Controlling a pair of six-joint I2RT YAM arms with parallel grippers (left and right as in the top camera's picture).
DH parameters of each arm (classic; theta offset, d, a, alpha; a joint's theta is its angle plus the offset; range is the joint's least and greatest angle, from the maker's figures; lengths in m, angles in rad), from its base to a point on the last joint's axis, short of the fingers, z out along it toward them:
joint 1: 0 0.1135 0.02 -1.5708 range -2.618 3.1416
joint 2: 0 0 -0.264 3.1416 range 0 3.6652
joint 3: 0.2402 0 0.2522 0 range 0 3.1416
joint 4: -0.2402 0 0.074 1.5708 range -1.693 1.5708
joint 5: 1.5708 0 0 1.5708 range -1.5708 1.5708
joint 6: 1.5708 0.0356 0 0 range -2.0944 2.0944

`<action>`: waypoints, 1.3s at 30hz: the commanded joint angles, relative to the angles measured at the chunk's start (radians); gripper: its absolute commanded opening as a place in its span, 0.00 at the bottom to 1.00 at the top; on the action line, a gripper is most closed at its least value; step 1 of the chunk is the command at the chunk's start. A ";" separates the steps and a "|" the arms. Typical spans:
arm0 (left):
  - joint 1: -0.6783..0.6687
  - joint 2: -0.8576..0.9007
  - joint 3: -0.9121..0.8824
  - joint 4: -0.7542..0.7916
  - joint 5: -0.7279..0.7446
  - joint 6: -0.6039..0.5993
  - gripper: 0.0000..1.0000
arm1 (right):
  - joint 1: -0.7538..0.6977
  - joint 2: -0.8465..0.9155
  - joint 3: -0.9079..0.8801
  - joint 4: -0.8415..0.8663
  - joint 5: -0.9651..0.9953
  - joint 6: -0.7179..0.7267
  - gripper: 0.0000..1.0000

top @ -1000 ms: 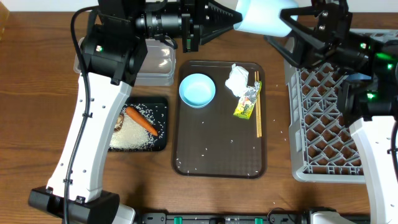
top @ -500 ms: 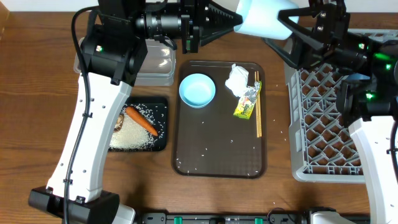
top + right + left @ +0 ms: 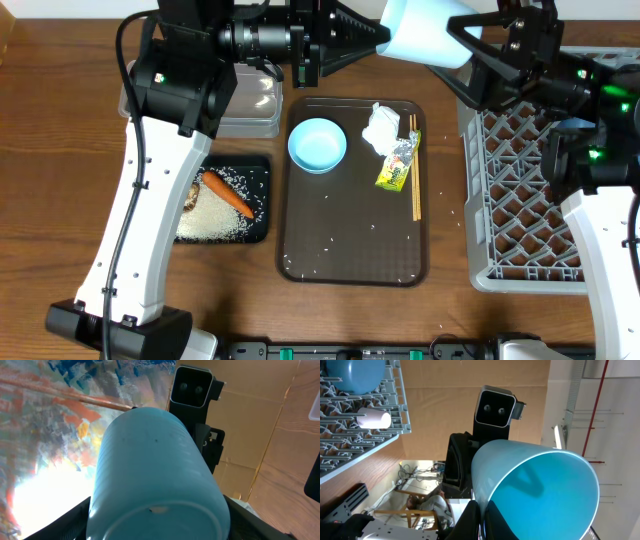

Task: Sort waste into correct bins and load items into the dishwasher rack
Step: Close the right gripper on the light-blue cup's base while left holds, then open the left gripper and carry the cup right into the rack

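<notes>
Overhead: we find the left gripper (image 3: 378, 33) pinched shut on the rim of the light-blue cup (image 3: 425, 35), which is aloft beyond the brown tray's (image 3: 350, 230) far edge. Left wrist: the rim pinch is confirmed. Right wrist: the right gripper (image 3: 160, 520) stands spread, flanking the cup's base; we cannot tell whether it touches.

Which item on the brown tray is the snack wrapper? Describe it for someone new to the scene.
Find the brown tray mid-table; look at its upper-right part in the overhead view. Just below the crumpled white paper, left of the wooden chopsticks, lies the snack wrapper. It alone is yellow-green and printed.
</notes>
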 commanded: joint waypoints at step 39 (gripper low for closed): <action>-0.013 -0.021 0.001 -0.174 -0.225 0.380 0.38 | -0.216 -0.010 0.008 -0.202 -0.065 -0.394 0.29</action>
